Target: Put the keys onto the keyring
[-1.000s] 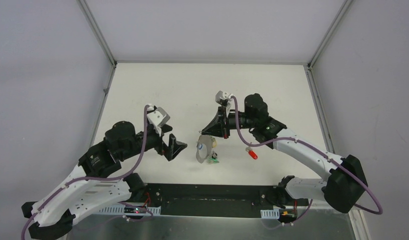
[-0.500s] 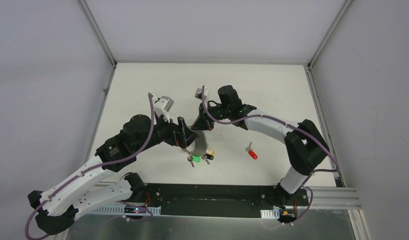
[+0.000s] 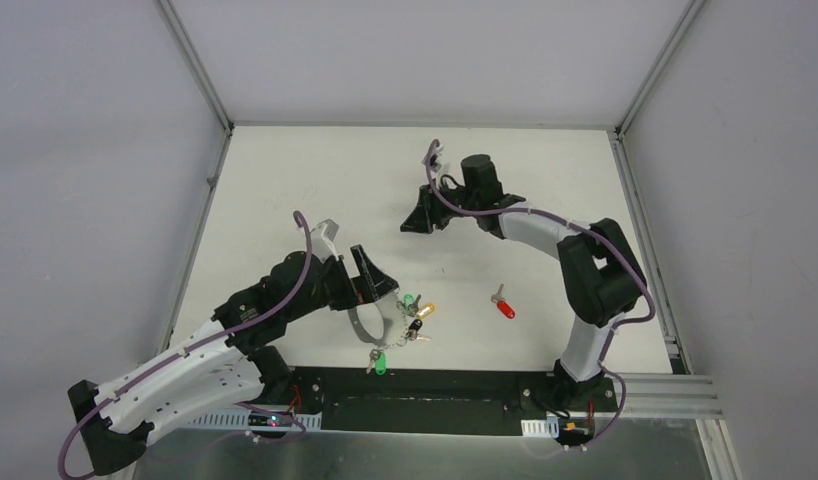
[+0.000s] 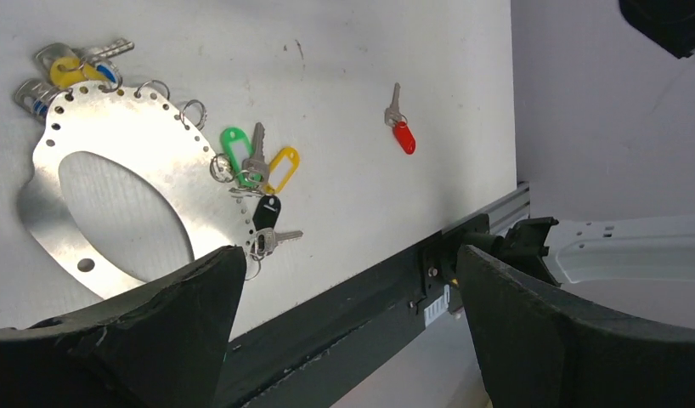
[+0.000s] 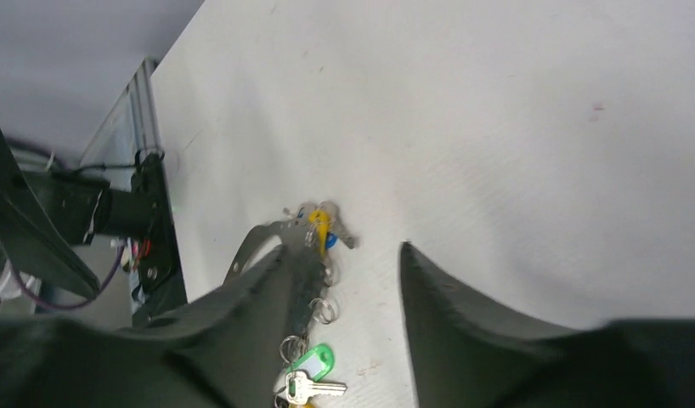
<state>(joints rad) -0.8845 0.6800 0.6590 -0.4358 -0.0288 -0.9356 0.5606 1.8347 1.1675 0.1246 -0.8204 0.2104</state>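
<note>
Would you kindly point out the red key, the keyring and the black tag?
Red key (image 4: pixel 403 137): left wrist view, red head.
Keyring (image 4: pixel 157 149): left wrist view, upper band.
Black tag (image 4: pixel 266 212): left wrist view, middle.

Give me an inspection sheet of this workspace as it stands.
Surface: white table, faint marks.
Job's things: keyring rests on the table; green-tagged key, yellow-tagged key and black-tagged key hang at its edge; red key lies apart, unattached.
Clutter: nothing seen.
Grippers: left gripper open beside the keyring; right gripper open, empty, away from it.
Cables: purple cables run along both arms.
Surroundings: grey walls, black rail at the near edge.
</note>
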